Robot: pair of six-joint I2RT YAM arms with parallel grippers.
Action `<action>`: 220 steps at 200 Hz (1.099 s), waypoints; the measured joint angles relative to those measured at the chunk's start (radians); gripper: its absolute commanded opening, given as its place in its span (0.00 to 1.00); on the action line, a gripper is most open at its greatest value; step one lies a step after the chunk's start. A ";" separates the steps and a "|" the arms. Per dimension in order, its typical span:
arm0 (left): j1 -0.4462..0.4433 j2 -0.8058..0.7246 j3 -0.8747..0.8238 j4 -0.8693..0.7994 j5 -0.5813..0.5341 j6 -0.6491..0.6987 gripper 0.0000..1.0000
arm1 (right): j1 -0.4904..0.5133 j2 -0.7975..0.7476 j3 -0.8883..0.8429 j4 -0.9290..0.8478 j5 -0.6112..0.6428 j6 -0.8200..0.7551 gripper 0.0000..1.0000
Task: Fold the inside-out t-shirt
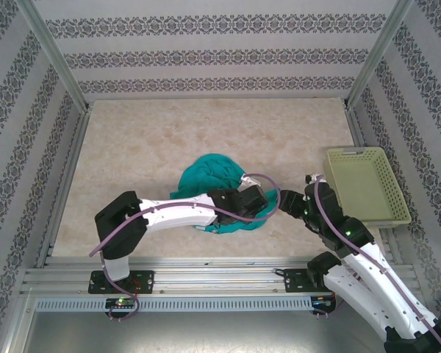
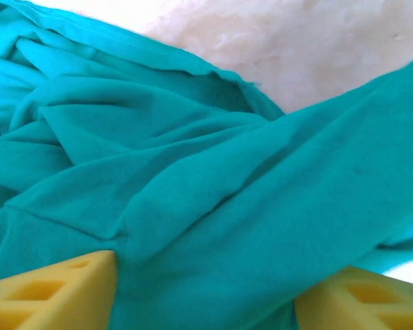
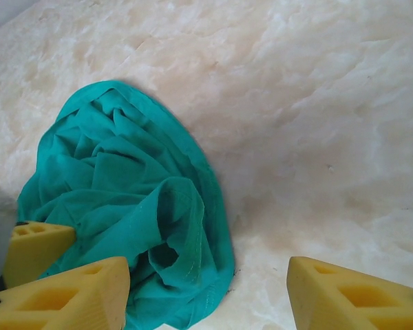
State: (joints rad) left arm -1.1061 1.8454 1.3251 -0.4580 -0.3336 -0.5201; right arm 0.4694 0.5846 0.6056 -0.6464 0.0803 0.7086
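Note:
The teal-green t-shirt (image 1: 212,179) lies crumpled in a heap at the middle of the table. My left gripper (image 1: 254,201) is down on the heap's near right side. In the left wrist view its yellow fingers (image 2: 49,291) stand wide apart, open, with a thick fold of the t-shirt (image 2: 213,206) bulging between them. My right gripper (image 1: 284,203) is just right of the heap, raised over the table and open. In the right wrist view a stitched edge of the t-shirt (image 3: 186,227) curls beside its left finger (image 3: 65,297), and bare table lies towards the other finger. No neck tag shows.
A pale yellow-green basket (image 1: 386,193) stands at the table's right edge, close behind my right arm. Bare marble tabletop (image 1: 206,132) stretches beyond and left of the heap. Patterned walls enclose the table on three sides.

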 measured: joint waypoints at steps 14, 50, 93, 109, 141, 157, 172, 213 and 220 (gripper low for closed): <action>0.006 0.009 0.006 -0.015 -0.018 -0.011 0.42 | 0.006 -0.003 -0.018 0.019 -0.021 0.000 0.60; 0.037 -0.021 -0.037 0.000 -0.022 -0.040 0.16 | 0.092 0.005 -0.047 0.083 -0.079 0.000 0.57; 0.061 -0.129 -0.163 0.085 0.052 -0.045 0.10 | 0.269 0.108 -0.047 0.168 -0.061 0.013 0.53; 0.061 -0.156 -0.185 0.125 0.080 -0.048 0.10 | 0.308 0.159 -0.047 0.196 -0.048 0.027 0.50; 0.061 -0.197 -0.234 0.203 0.143 -0.060 0.06 | 0.370 0.194 -0.033 0.212 0.014 0.035 0.47; 0.064 -0.207 -0.254 0.235 0.172 -0.065 0.05 | 0.382 0.193 -0.028 0.224 0.051 0.053 0.43; 0.068 -0.214 -0.272 0.262 0.196 -0.071 0.04 | 0.384 0.196 -0.028 0.224 0.096 0.072 0.41; 0.068 -0.219 -0.283 0.297 0.234 -0.091 0.03 | 0.360 0.224 -0.037 0.231 0.180 0.113 0.38; 0.069 -0.219 -0.283 0.301 0.237 -0.092 0.03 | 0.357 0.229 -0.039 0.233 0.186 0.117 0.38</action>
State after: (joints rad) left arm -1.0374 1.6264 1.0424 -0.1566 -0.0963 -0.6117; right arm 0.8261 0.8131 0.5663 -0.4133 0.2665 0.8257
